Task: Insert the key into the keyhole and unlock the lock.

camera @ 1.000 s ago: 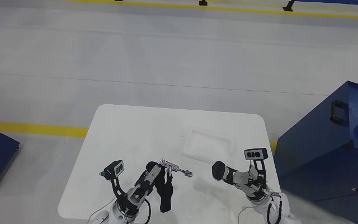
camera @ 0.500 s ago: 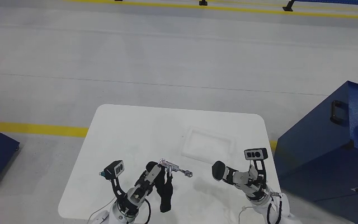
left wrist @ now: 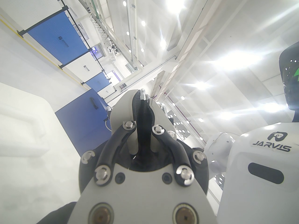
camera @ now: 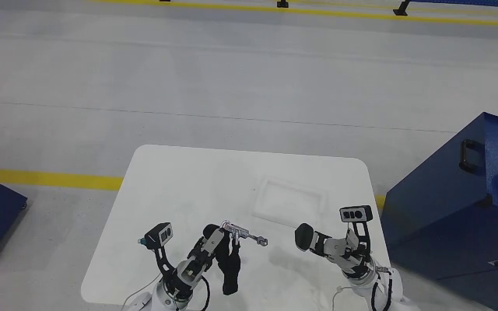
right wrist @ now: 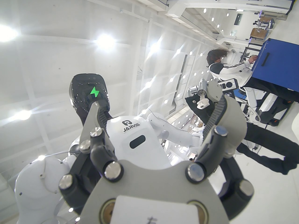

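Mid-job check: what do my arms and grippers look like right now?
The left gripper and right gripper match: pale grey fingers lined with black ribbed pads, black curved links with silver bolts, grey base plate. The left arm and right arm are white with black joints, each carrying a black wrist camera.

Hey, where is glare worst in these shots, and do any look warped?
Left wrist view: ceiling lights flare hard beyond the left gripper, and beams bow from lens distortion. Right wrist view: lights bloom into starbursts behind the right gripper, same bowing. Top view: even light, no glare on the table, yellow line straight.
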You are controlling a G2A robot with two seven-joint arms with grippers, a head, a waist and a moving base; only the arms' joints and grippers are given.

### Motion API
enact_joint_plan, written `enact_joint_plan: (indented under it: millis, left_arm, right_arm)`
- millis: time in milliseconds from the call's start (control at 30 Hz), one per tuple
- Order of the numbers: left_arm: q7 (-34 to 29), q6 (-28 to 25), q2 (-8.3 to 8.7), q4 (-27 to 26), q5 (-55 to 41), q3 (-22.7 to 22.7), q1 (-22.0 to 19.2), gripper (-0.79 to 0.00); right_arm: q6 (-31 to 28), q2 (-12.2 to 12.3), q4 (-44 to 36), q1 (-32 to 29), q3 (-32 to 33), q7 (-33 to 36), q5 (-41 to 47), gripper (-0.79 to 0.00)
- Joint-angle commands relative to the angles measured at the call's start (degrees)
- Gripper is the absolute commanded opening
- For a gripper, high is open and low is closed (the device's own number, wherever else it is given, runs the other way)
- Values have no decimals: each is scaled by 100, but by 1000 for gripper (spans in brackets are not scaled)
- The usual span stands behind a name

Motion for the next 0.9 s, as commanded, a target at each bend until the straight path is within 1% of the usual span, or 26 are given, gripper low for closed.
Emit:
enact_joint_plan:
  millis: [0,67,133,200,267,467,633,700,867]
  left_arm:
    - [-29,63,-1,-7,77,-37,-22,-785]
    - [0,184,-16,-37,316,-142,-20,-785]
    - [185,387,-40,-59,829,-287,-21,-785]
    - [448,514,-82,-57,1180,-326,5,-785]
    - [637,721,-112,-7,1862,-438,-48,-785]
    - [1595,1323,-213,81,3771,-584,-102,-785]
    - [2302,2024,-268,205,5418,-654,-193,-785]
    - [2549,2290,-290,266,5983,-615,-219,-785]
    - [2830,3113,-342,494,7330,-508,-392,-785]
  right_arm:
    - [0,0,0,0,0,0,0,0]
    - [0,0,0,0,0,0,0,0]
    - [0,0,0,0,0,0,0,0]
    - [0,0,0,0,0,0,0,0]
    - [0,0,0,0,0,0,0,0]
    - [0,0,0,0,0,0,0,0]
    - [0,0,0,0,0,0,0,0]
    - [0,0,0,0,0,0,0,0]
    - [0,0,0,0,0,0,0,0]
